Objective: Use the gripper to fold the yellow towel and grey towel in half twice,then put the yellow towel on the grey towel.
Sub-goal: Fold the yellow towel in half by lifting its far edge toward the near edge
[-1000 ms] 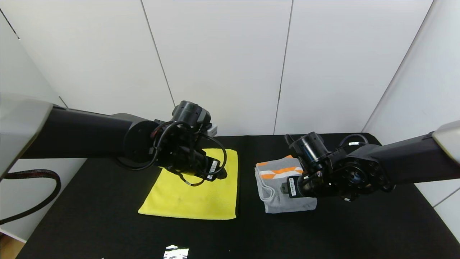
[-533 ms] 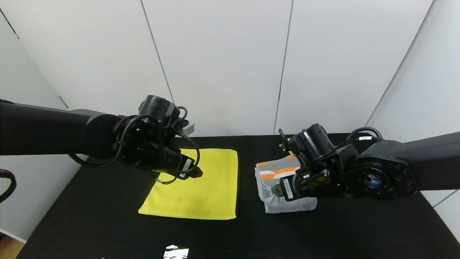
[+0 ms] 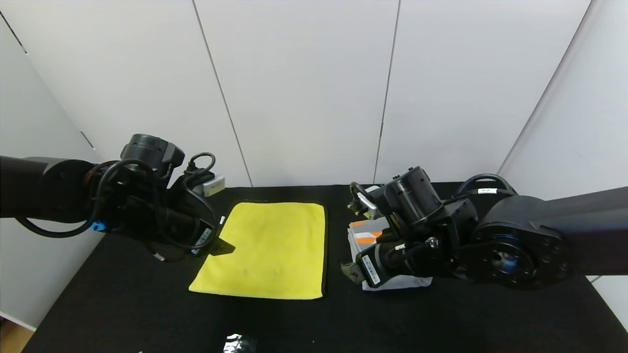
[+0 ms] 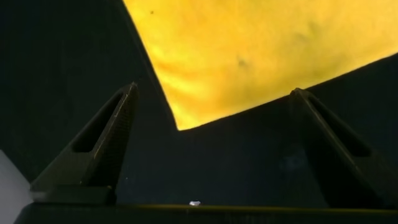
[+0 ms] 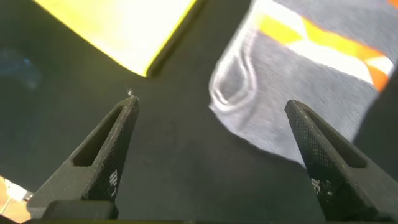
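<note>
The yellow towel [image 3: 274,250] lies flat and unfolded on the black table, left of centre, and its corner shows in the left wrist view [image 4: 249,56]. My left gripper [image 3: 221,246] is open and empty, well above the towel's left edge; in its wrist view [image 4: 214,87] the jaws stand wide apart over the towel's corner. The grey towel [image 3: 365,234], folded with its orange-and-white band showing, lies to the right, mostly hidden by my right arm. My right gripper [image 3: 351,272] is open and empty at the grey towel's near left corner [image 5: 298,81].
The black table [image 3: 441,318] is ringed by white wall panels at the back and sides. A small shiny scrap [image 3: 239,341] lies near the front edge. A strip of bare table separates the two towels, and the yellow towel [image 5: 118,25] shows in the right wrist view.
My left arm has swung left, from over the yellow towel's middle to its left edge. My right arm has moved left and forward, from over the grey towel to its near left corner.
</note>
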Robot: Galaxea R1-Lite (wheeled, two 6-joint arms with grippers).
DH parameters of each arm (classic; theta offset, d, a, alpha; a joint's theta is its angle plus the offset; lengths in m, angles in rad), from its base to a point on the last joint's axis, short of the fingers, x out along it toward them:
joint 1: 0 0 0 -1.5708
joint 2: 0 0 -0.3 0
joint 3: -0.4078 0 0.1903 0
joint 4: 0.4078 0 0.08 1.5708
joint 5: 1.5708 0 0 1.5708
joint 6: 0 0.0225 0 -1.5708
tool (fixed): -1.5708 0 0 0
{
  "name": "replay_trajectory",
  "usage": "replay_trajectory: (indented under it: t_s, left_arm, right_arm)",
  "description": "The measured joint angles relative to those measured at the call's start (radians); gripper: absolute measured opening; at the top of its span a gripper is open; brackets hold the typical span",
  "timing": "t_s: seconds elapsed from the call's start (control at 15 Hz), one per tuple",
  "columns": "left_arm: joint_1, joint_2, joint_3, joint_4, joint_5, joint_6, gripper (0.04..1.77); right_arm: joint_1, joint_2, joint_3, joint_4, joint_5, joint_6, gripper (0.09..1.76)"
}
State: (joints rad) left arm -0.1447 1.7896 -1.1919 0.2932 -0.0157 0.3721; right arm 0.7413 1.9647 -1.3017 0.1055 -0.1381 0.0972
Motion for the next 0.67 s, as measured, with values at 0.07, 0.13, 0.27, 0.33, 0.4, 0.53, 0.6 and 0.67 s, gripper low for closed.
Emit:
replay_trajectory:
  t_s: [0.07,0.13,0.27,0.33,0.4,0.53,0.6,0.67]
  left_arm:
    - [0.016,-0.003,0.010,0.001,-0.001,0.028,1.72]
    - [0.035,-0.005,0.020,0.001,-0.001,0.055,1.72]
    - [0.071,-0.005,0.042,0.002,-0.001,0.101,1.72]
    - [0.085,-0.002,0.053,0.002,-0.001,0.113,1.72]
    - [0.092,0.000,0.063,0.003,-0.002,0.117,1.72]
    - [0.099,0.008,0.081,0.004,-0.003,0.149,1.72]
    - [0.104,0.013,0.090,0.004,-0.003,0.164,1.72]
    - [0.109,0.020,0.096,0.004,-0.004,0.179,1.72]
  right_arm:
    - [0.011,0.011,-0.016,0.002,0.000,-0.003,1.70]
    - [0.021,0.026,-0.036,0.002,0.000,-0.010,1.70]
    - [0.043,0.061,-0.076,0.006,0.001,-0.028,1.70]
    - [0.053,0.079,-0.094,0.009,0.002,-0.031,1.70]
    - [0.063,0.100,-0.114,0.012,0.002,-0.034,1.70]
    - [0.084,0.138,-0.141,0.012,0.002,-0.042,1.71]
    - [0.093,0.158,-0.155,0.013,0.002,-0.045,1.71]
    - [0.101,0.177,-0.168,0.013,0.002,-0.045,1.71]
